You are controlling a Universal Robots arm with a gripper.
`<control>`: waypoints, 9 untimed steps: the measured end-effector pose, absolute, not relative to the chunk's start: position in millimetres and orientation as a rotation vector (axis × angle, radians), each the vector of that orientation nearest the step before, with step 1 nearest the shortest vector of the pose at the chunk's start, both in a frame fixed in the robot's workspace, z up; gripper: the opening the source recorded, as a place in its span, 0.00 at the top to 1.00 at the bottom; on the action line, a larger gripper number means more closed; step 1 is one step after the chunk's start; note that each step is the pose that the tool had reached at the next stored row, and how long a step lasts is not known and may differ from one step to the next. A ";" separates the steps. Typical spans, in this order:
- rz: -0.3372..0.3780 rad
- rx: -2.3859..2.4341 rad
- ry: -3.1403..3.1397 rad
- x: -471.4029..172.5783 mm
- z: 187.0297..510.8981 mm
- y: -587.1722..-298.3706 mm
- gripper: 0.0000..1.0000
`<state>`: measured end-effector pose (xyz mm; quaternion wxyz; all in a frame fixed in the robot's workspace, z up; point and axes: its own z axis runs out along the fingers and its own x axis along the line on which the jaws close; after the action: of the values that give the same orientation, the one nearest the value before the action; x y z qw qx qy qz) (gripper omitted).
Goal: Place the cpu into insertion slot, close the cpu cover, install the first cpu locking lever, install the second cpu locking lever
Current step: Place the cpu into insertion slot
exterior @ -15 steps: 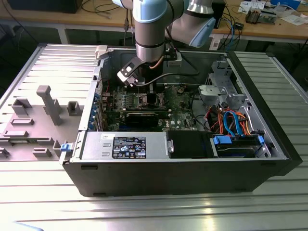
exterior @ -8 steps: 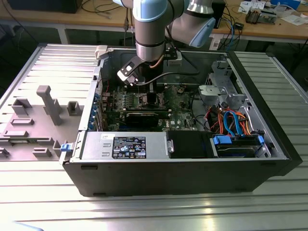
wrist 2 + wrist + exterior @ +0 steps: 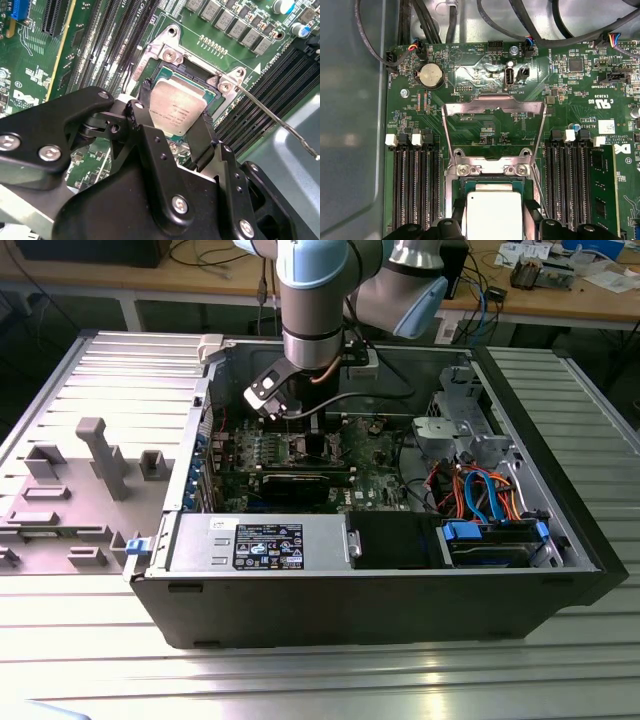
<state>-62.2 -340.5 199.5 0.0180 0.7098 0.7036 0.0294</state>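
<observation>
Nearest the lens in the second wrist view, the black claw [image 3: 176,111] has its fingers [image 3: 204,134] clamped on two opposite edges of the cpu [image 3: 180,102]. The chip lies over the insertion slot [image 3: 199,80]; I cannot tell whether it is seated or just above. It looks light, stiff and slick-topped, and the pin field below looks fragile, so the edges suit gripping. The cpu cover [image 3: 492,106] stands open, a locking lever [image 3: 272,116] swung clear, and memory slots [image 3: 415,180] crowd both sides.
</observation>
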 end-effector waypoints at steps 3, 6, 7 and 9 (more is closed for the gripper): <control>0.092 2.205 2.185 -62.1 199.4 -340.4 0.47; 0.092 2.205 2.186 -62.1 199.0 -340.4 0.39; 0.093 2.205 2.186 -62.0 198.6 -340.4 0.39; 0.094 2.206 2.186 -61.9 198.2 -340.4 0.39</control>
<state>-61.9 -340.4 198.2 0.0173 0.7098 0.7035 0.0301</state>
